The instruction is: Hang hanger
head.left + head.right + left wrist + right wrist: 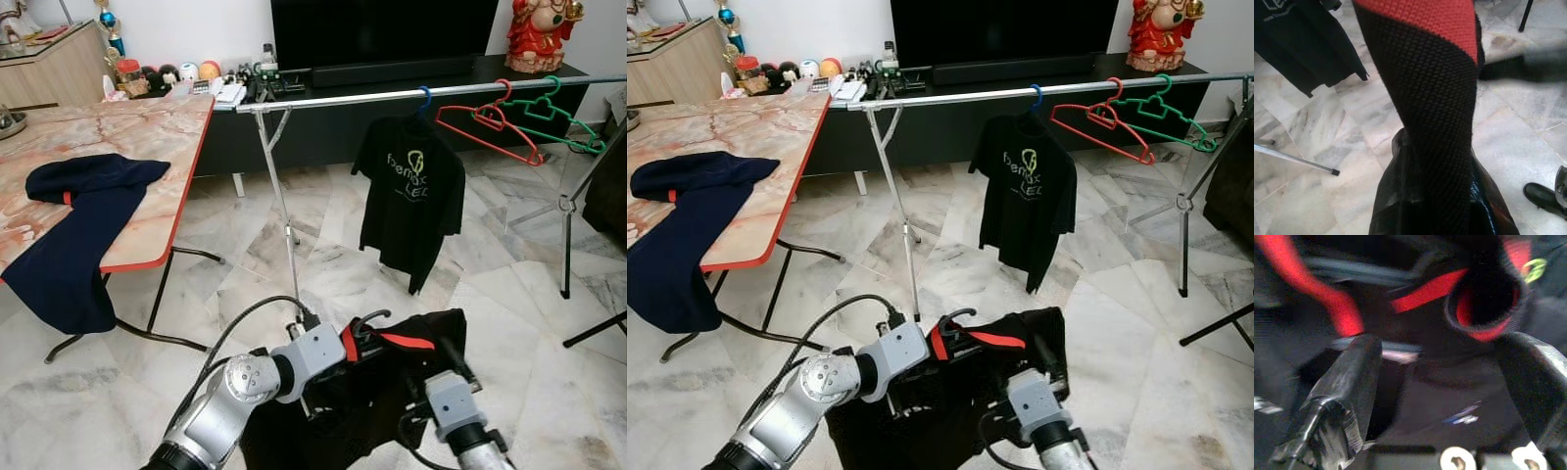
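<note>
Black cloth with red trim, a shirt (392, 377) on its hanger (367, 321), hangs bunched low in front of me over the marble floor (509, 323), and I see my left gripper (1435, 196) pinched shut on a fold of it. My right gripper (1449, 396) sits just in front of the garment with its fingers (1347, 382) spread wide, holding nothing. Ahead stands the silver rail (392, 95), well apart, already carrying a black T-shirt (409, 196), a red hanger (485, 122) and a green hanger (558, 117).

Black hanger (370, 321) inside black red-trimmed shirt (392, 392), low before rail (392, 95).
</note>
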